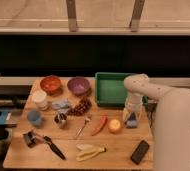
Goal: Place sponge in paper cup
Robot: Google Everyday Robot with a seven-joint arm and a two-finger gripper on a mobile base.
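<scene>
White arm reaches in from 3 o'clock, elbow bent, claw pointing down onto the sponge; its grip cannot be told.

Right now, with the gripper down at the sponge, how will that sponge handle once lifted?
The sponge, under the gripper near the right edge of the table, is a small rounded block: probably light and squashy, so it may deform. Flat-sided, it should not roll like the orange ball beside it.
</scene>
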